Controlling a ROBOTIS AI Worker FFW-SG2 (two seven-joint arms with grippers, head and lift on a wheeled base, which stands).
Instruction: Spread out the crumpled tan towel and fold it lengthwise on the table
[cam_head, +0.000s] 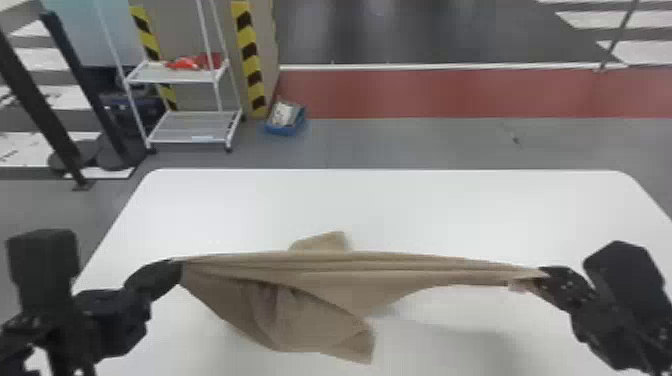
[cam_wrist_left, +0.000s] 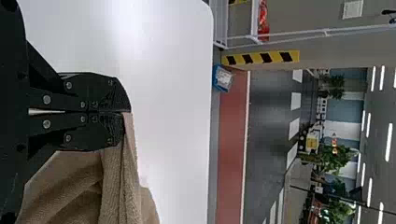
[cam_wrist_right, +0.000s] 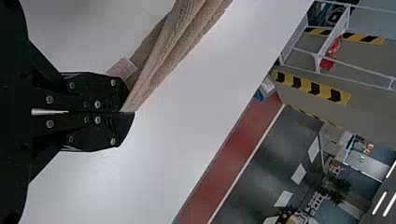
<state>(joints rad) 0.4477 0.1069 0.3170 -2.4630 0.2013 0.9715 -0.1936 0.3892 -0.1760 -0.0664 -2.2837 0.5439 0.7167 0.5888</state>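
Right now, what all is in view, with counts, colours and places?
Towel: one, tan, stretched between the grippers above the table.
Table: one, white, before the robot.
Rack: one, white, floor, beyond table's left.
Rack contents: count unclear, red, upper shelf.
Bin: one, blue, floor, right of rack.
Striped strips: two, yellow-black, near rack.
Floor band: one, red, beyond table.
Posts: two, dark, far left.
Plants: several, green, far background.
Left gripper: one, black, towel's left end.
Right gripper: one, black, towel's right end.

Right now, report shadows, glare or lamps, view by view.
Head view: soft grey shadow on the white rounded-corner table, below the tan cloth towel; left wrist view: a glare patch on the table, bright white ceiling strip lights; right wrist view: strip lights too.
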